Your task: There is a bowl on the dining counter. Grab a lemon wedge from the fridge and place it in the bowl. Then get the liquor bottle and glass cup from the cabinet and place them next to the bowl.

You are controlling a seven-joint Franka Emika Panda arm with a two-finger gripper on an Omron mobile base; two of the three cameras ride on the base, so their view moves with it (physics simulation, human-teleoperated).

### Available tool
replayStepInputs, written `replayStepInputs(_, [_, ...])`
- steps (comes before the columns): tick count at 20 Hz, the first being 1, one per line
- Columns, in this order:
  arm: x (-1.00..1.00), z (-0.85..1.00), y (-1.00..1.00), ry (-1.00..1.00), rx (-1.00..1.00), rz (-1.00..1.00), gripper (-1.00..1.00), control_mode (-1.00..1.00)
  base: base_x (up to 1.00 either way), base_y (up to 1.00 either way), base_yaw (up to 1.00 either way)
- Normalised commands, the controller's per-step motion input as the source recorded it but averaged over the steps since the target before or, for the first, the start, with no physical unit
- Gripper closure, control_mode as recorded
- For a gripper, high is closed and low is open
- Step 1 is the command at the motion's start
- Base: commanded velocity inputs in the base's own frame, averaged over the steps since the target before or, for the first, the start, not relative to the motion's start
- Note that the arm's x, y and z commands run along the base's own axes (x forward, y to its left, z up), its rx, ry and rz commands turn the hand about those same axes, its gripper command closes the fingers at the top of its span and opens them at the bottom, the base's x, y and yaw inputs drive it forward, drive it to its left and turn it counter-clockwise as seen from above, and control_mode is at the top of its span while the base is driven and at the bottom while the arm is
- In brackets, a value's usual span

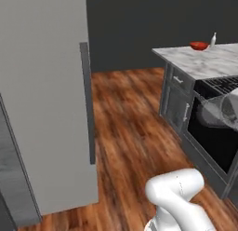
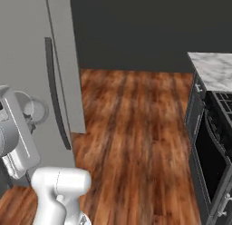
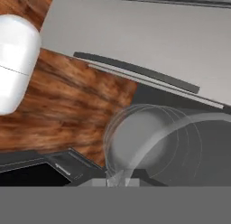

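Pincer (image 3: pixel 121 181) nearly closed, gripping rim of one glass (image 3: pixel 153 144), held sideways. On bench (image 1: pixel 204 61): one bowl (image 1: pixel 199 46), one bottle (image 1: pixel 213 40) just beside. One fridge (image 1: pixel 44 99).

- Fridge (image 1: pixel 46 99): light grey, dark handle (image 1: pixel 87 102).
- Floor (image 1: pixel 130 127): reddish-brown wood grain.
- Dining counter (image 1: pixel 204 60): white marble, grey veins.
- Bowl (image 1: pixel 199 46): glossy red.
- Glass cup (image 3: pixel 153 142): clear, colourless.
- Liquor bottle (image 1: pixel 213 40): pale whitish.
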Motion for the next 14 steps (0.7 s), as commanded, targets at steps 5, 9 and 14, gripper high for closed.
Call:
replayStepInputs(5, [0.00,0.00,0.00,0.00,0.00,0.00,1.00,1.00,0.96,-0.31,-0.35])
replayStepInputs(9, [0.00,0.00,0.00,0.00,0.00,0.00,1.00,1.00,1.00,-0.24,-0.19])
replayStepInputs(14, [0.00,0.00,0.00,0.00,0.00,0.00,1.00,1.00,1.00,-0.15,-0.03])
